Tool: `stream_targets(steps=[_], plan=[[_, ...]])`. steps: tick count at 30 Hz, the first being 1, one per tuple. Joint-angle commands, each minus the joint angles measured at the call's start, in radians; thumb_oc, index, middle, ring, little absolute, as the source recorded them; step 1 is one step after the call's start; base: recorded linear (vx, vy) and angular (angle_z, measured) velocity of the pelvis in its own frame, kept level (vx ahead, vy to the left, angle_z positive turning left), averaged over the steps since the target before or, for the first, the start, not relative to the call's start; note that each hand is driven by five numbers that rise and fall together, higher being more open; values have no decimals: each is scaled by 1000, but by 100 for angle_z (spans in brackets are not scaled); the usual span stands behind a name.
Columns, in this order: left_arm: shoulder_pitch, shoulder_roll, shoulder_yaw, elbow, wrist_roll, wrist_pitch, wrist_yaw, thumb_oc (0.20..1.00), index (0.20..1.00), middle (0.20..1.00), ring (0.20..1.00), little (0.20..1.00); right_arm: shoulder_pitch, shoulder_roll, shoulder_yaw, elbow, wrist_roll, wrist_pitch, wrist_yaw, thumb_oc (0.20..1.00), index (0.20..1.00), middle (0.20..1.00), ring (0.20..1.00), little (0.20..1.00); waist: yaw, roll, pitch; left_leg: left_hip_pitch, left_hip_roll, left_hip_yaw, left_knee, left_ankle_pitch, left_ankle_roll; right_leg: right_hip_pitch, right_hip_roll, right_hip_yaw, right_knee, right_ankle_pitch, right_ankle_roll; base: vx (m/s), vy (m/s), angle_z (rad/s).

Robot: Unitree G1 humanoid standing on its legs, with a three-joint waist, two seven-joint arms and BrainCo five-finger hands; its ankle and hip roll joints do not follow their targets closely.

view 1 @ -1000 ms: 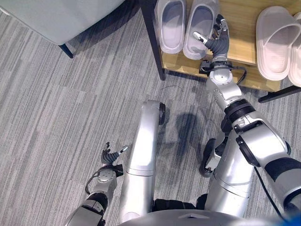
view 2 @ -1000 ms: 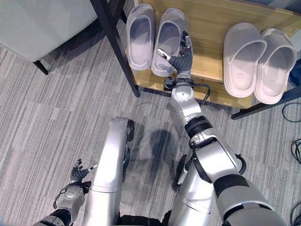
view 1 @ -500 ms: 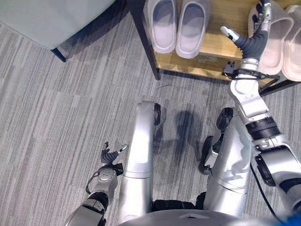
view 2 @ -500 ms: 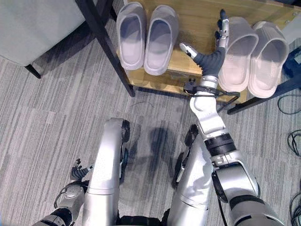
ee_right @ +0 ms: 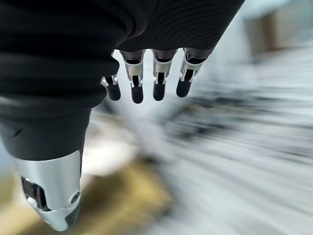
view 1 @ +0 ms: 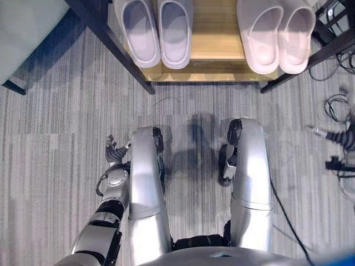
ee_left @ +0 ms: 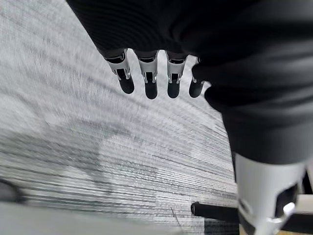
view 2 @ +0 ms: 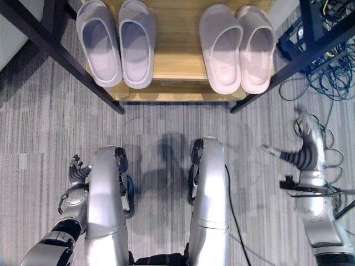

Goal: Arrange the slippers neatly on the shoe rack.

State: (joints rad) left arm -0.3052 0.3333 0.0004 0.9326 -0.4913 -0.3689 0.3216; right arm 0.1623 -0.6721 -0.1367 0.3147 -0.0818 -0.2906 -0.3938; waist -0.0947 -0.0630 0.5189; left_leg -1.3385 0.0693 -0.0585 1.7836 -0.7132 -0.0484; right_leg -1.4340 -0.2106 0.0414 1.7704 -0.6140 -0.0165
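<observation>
The shoe rack (view 2: 172, 66) is seen across the top of the frame, its wooden shelf bearing two pairs of slippers. The grey pair (view 2: 116, 41) lies at the upper left and the pale pink pair (view 2: 237, 47) at the upper centre-right; within each pair the slippers lie side by side, long axes running up the frame, with bare wood between the pairs. The right hand (view 2: 307, 152) is held off at the right edge over the carpet, well apart from the rack, fingers straight and holding nothing. The left hand (view 2: 76, 170) hangs at the lower left, fingers relaxed and empty. Of the two, the right hand is judged nearer the pink pair, which lies up and to the left of its fingers.
</observation>
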Motion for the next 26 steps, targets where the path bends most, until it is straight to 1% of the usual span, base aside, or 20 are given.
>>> stream_targets(steps=[1,2,3,4,5,7,8,9,10,11,12,13,14,16,18,19,20,22,23,26], plan=[[88,-54,-63,56,-25,-48,-25,1000,1000,1000,1000,1000,-134,55,-60,31,126,2,-61,1000,1000,1000,1000,1000,58,-2,-215,-231,-63,-61,-45,167,55,-47,-52,26,59,30,-55,-67,-1,-1],[100,-44,-60,65,-20,-44,-28,1000,1000,1000,1000,1000,-167,95,-42,166,159,4,-74,1000,1000,1000,1000,1000,63,7,-249,-189,-50,-65,-162,220,58,-4,-74,-30,-56,53,-46,-101,-24,40],[115,-40,-64,94,-7,-35,-38,1000,1000,1000,1000,1000,-193,125,-13,317,179,14,-81,1000,1000,1000,1000,1000,74,7,-266,-93,-43,-63,-302,264,55,85,-81,-72,-183,73,-36,-175,-90,55],[128,-35,-74,137,19,-18,-46,1000,1000,1000,1000,1000,-214,156,21,431,215,17,-61,1000,1000,1000,1000,1000,86,4,-274,27,-33,-55,-454,319,45,201,-83,-113,-334,107,-25,-157,-113,84],[134,-37,-79,156,33,-10,-53,1000,1000,1000,1000,1000,-235,172,49,511,227,21,-48,1000,1000,1000,1000,1000,91,4,-271,89,-31,-54,-522,341,43,267,-83,-136,-406,122,-25,-112,-133,86],[169,-44,-91,250,110,39,-82,1000,1000,1000,1000,1000,-250,248,140,734,239,49,23,1000,1000,1000,1000,1000,120,-1,-303,319,-29,-52,-772,414,36,488,-69,-190,-674,191,2,82,-126,57],[194,-51,-88,299,151,73,-106,1000,1000,1000,1000,1000,-238,287,175,824,234,70,63,1000,1000,1000,1000,1000,135,-8,-325,463,-32,-65,-916,453,37,632,-49,-226,-811,229,19,355,-128,23],[241,-69,-71,361,209,113,-126,1000,1000,1000,1000,1000,-200,328,214,916,183,106,98,1000,1000,1000,1000,1000,158,-14,-352,665,-34,-72,-1117,532,31,826,-17,-269,-990,311,54,375,-99,25],[258,-77,-70,373,231,120,-136,1000,1000,1000,1000,1000,-187,336,220,937,170,118,112,1000,1000,1000,1000,1000,165,-11,-355,739,-36,-72,-1194,562,28,896,-7,-278,-1060,345,65,336,-58,25],[279,-91,-95,382,298,133,-142,1000,1000,1000,1000,1000,-165,354,213,979,165,135,135,1000,1000,1000,1000,1000,168,-7,-378,853,-38,-69,-1333,654,17,1027,14,-310,-1227,426,75,292,-34,28],[292,-105,-118,386,336,141,-154,1000,1000,1000,1000,1000,-148,366,204,1013,165,151,155,1000,1000,1000,1000,1000,169,-1,-405,961,-35,-66,-1456,703,7,1133,31,-323,-1339,481,94,319,-31,20],[300,-115,-133,384,353,143,-158,1000,1000,1000,1000,1000,-134,376,201,1026,170,156,164,1000,1000,1000,1000,1000,166,2,-419,1024,-34,-60,-1519,714,3,1190,37,-325,-1403,507,107,291,-21,5],[301,-123,-142,383,365,143,-160,1000,1000,1000,1000,1000,-129,381,196,1036,176,161,173,1000,1000,1000,1000,1000,164,5,-428,1072,-34,-55,-1568,716,5,1228,43,-322,-1453,518,112,193,-16,-23],[296,-138,-174,376,393,146,-168,1000,1000,1000,1000,1000,-117,392,194,1057,184,172,197,1000,1000,1000,1000,1000,154,11,-456,1156,-39,-46,-1668,761,1,1298,52,-324,-1551,586,134,137,-10,-41],[294,-150,-199,374,418,147,-175,1000,1000,1000,1000,1000,-103,403,197,1073,186,181,211,1000,1000,1000,1000,1000,149,19,-482,1231,-39,-35,-1749,760,4,1361,67,-317,-1628,594,138,132,-11,-26],[287,-159,-209,368,419,147,-184,1000,1000,1000,1000,1000,-93,413,198,1085,196,189,228,1000,1000,1000,1000,1000,145,23,-502,1285,-38,-26,-1809,779,3,1410,78,-312,-1685,615,144,124,-30,-32],[282,-167,-212,364,413,149,-191,1000,1000,1000,1000,1000,-81,423,200,1091,200,195,237,1000,1000,1000,1000,1000,144,27,-516,1325,-39,-20,-1849,779,5,1448,88,-307,-1726,616,146,81,-21,-27],[270,-176,-225,368,423,156,-198,1000,1000,1000,1000,1000,-84,433,206,1089,209,199,246,1000,1000,1000,1000,1000,138,31,-529,1359,-38,-8,-1871,770,2,1484,96,-297,-1769,617,146,31,-22,-17],[270,-176,-225,368,423,156,-198,1000,1000,1000,1000,1000,-84,433,206,1089,209,199,246,1000,1000,1000,1000,1000,138,31,-528,1360,-38,-8,-1871,770,2,1486,96,-296,-1770,617,146,13,-25,-20],[268,-187,-241,393,458,168,-208,1000,1000,1000,1000,1000,-87,446,216,1085,217,202,253,1000,1000,1000,1000,1000,128,32,-535,1380,-41,10,-1871,736,0,1521,99,-286,-1819,623,148,-5,-26,-17]])
